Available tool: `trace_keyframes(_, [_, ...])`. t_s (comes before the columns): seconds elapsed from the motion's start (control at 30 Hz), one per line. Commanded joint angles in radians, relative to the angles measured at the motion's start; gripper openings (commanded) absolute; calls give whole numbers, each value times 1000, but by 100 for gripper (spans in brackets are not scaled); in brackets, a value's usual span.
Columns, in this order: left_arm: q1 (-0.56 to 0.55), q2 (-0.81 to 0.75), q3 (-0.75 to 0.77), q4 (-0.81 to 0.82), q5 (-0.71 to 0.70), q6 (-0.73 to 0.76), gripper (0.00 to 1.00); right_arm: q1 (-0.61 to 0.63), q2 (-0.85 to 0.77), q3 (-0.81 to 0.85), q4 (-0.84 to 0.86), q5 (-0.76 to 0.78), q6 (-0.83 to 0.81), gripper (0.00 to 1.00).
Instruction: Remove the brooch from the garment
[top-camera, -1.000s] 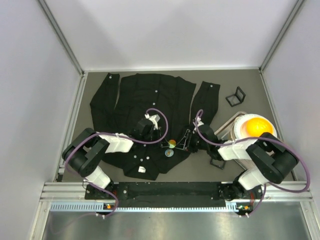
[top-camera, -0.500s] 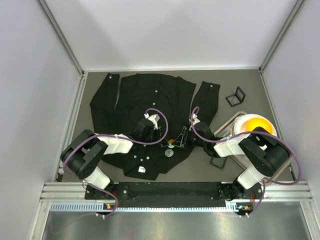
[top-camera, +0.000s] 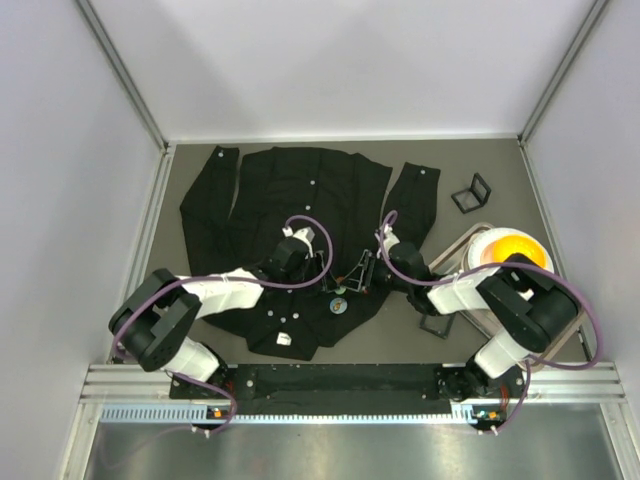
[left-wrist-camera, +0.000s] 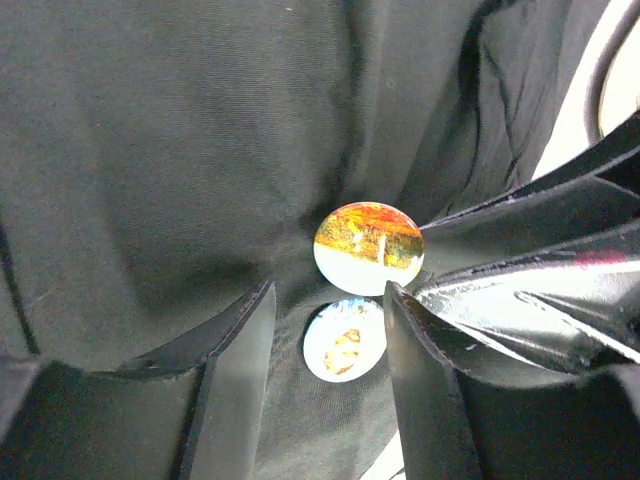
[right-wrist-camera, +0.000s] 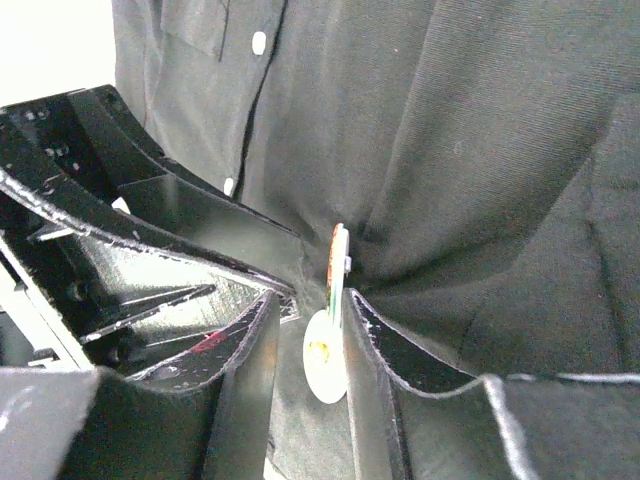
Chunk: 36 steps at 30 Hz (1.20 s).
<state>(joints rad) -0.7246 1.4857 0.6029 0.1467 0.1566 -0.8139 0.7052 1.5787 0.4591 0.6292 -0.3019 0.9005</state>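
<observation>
Black cloth of the garment, spread on the counter, puckers around the orange-and-white brooch, so the unpinning step looks unfinished. The left gripper straddles it, open and empty. The right gripper, partly apart, reaches its edge, hold uncertain, so next likely needs a firm pinch. The white bowl at right contains something orange.
</observation>
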Motion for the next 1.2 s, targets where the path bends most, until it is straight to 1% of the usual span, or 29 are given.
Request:
trace_keyframes(0.0, [-6, -36, 70, -32, -20, -169, 55, 11, 12, 12, 118, -46, -32, 33])
trace_keyframes(0.1, [-6, -68, 64, -32, -49, -226, 58, 13, 15, 15, 139, -68, -44, 33])
trace_keyframes(0.2, [-2, -116, 37, -21, -78, -281, 58, 13, 27, 15, 161, -92, -48, 33])
trace_keyframes(0.27, [1, -137, 26, -25, -97, -336, 61, 14, 35, 23, 153, -105, -48, 33])
trace_keyframes(0.33, [2, -143, 41, -67, -104, -402, 66, 14, 47, 35, 142, -117, -49, 33])
trace_keyframes(0.37, [4, -140, 46, -76, -104, -425, 73, 16, 56, 36, 142, -121, -48, 33])
trace_keyframes(0.47, [10, -114, 81, -127, -80, -507, 74, 17, 63, 41, 135, -129, -45, 34])
trace_keyframes(0.63, [20, -56, 146, -142, -26, -562, 72, 17, 73, 41, 142, -163, -38, 33])
trace_keyframes(0.73, [24, -27, 156, -142, -5, -597, 70, 17, 69, 35, 135, -170, -38, 33])
trace_keyframes(0.77, [25, -19, 150, -116, -3, -610, 69, 17, 70, 33, 133, -177, -37, 33])
trace_keyframes(0.83, [25, -22, 118, -78, -2, -645, 62, 19, 81, 36, 135, -195, -37, 33])
trace_keyframes(0.9, [31, -39, 91, -20, -21, -663, 60, 20, 89, 41, 129, -201, -35, 33])
trace_keyframes(1.07, [33, -125, -15, 73, -95, -680, 62, 23, 92, 24, 159, -215, -25, 32])
trace_keyframes(1.17, [33, -165, -48, 82, -115, -680, 62, 25, 75, 9, 167, -203, -25, 36])
